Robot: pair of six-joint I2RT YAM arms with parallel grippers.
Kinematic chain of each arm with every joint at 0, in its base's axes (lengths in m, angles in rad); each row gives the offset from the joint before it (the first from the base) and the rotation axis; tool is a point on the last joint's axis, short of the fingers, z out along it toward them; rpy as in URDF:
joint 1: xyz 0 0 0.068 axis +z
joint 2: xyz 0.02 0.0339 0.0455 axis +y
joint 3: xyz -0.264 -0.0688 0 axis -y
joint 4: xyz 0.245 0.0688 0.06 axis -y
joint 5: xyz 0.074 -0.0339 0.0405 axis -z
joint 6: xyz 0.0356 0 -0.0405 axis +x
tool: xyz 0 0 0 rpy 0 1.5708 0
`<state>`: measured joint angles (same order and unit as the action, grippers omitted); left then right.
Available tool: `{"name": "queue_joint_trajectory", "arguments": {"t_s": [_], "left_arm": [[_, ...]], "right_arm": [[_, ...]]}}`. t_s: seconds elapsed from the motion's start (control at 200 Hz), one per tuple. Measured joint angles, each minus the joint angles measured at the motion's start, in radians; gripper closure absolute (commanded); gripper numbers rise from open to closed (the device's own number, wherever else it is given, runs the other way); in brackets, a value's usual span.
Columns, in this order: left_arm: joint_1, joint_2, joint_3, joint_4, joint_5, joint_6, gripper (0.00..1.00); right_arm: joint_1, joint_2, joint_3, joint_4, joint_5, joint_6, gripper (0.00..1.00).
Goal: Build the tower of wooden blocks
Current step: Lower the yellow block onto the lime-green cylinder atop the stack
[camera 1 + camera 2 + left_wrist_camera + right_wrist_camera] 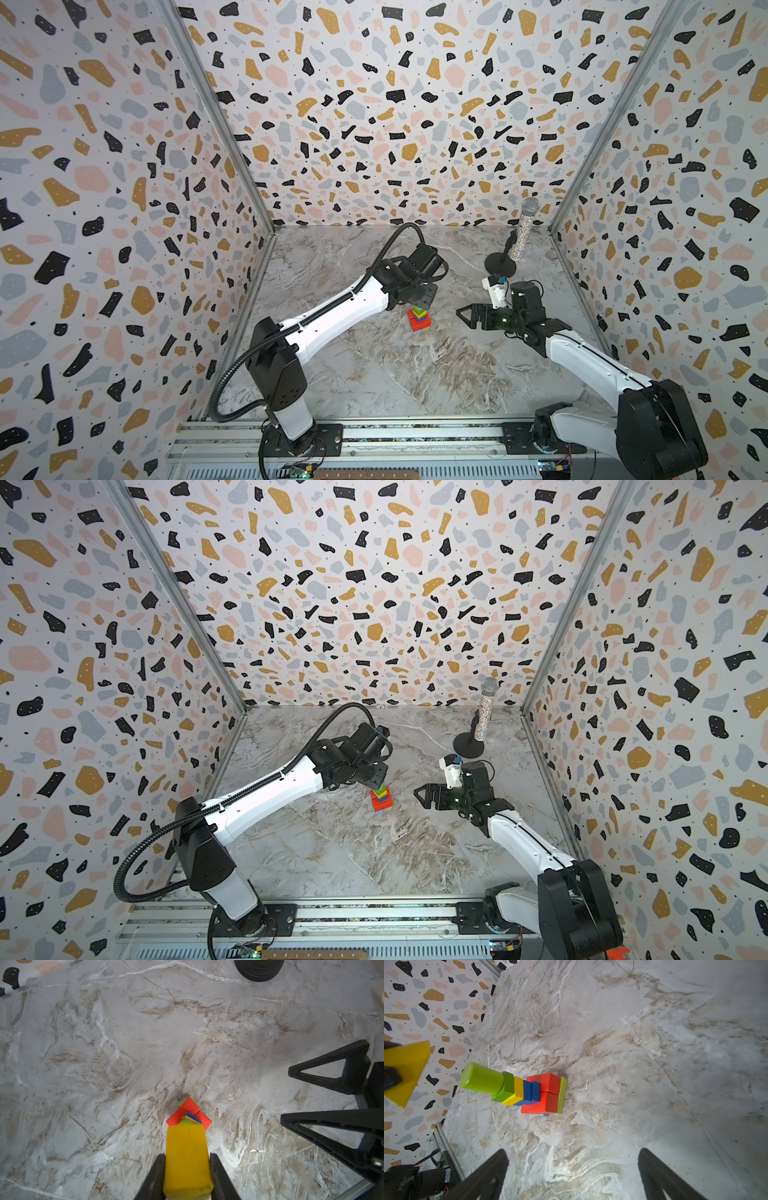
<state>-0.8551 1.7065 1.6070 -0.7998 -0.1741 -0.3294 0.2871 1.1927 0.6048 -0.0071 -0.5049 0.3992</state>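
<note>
Your tower stood near the middle of the marble table, a narrow stack resting on its own. In the right wrist view you could read its layers: a flat green slab at the base, two red blocks side by side on it, then blue blocks, a yellow cube and a green cube. A light green cylinder stood upright as the topmost piece. A sliver of light blue showed at the foot of the stack, too little to name.

Directly above the tower you had the left gripper, its jaws clamped on the two sides of a yellow wedge. The wedge hung over the cylinder with a clear gap between them in the right wrist view, so it was not yet set down. From the left wrist camera the wedge hid most of the stack, and only the red blocks and edges of blue and green peeked out past it.

To the right of the tower, apart from it, your right gripper hovered over the table. Its jaws were spread wide with nothing between them, and its tips pointed towards the stack.

Further back on the right, a glittery silver microphone leaned on its round black stand close to the rear corner, well apart from the blocks.
</note>
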Motion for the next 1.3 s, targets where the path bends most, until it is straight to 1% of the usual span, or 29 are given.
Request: {"name": "queue_joint_trajectory", "arguments": {"t_s": [0.425,0.726,1.302], "left_arm": [[0.0,0.04,0.002,0.017,-0.002,0.001,0.87],[0.001,0.042,0.011,0.019,-0.028,0.003,0.88],[0.008,0.047,0.011,0.037,-0.013,0.005,0.89]], "right_arm": [[0.0,0.0,0.0,0.0,-0.008,0.0,0.01],[0.0,0.0,0.0,0.0,-0.009,0.0,0.01],[0.0,0.005,0.0,0.001,-0.022,0.0,0.01]]}}
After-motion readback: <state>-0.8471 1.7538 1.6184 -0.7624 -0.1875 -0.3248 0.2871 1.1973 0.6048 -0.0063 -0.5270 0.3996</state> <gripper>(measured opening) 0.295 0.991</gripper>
